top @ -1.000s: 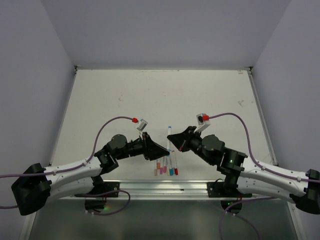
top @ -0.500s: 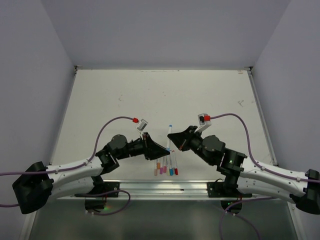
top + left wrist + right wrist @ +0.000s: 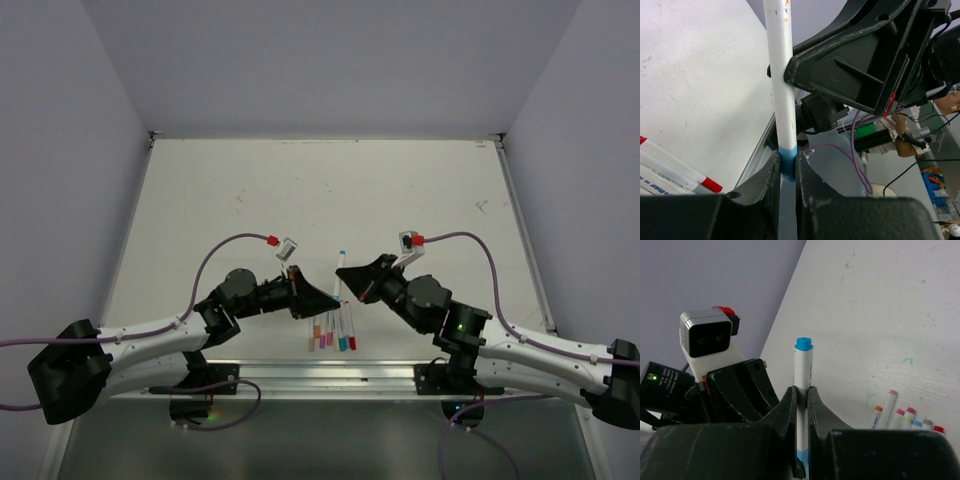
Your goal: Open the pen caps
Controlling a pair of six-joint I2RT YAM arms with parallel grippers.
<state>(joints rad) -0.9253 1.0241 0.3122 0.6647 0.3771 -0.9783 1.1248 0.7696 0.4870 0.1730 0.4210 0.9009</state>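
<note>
Both grippers hold one white-barrelled pen point(image 3: 340, 268) above the table. My left gripper point(image 3: 332, 296) is shut on its blue cap point(image 3: 788, 161), which sits pinched between the left fingers point(image 3: 765, 180). My right gripper point(image 3: 343, 276) is shut on the white barrel point(image 3: 803, 367), a little above that cap. The cap still sits against the barrel point(image 3: 781, 75). The pen's far end is blue point(image 3: 803, 344). The right gripper shows in the left wrist view point(image 3: 850, 55) and the left gripper in the right wrist view point(image 3: 737, 395). Several other pens point(image 3: 331, 335) lie in a row below.
The row of pens lies near the table's front edge, by a metal rail point(image 3: 330, 375). Their coloured ends show in the right wrist view point(image 3: 905, 417), and red-ended ones in the left wrist view point(image 3: 677, 167). Purple cables point(image 3: 215, 250) arch over both arms.
My left gripper has closed on the pen, and my right gripper keeps its hold. The arms have shifted slightly, and the pen has barely moved.
</note>
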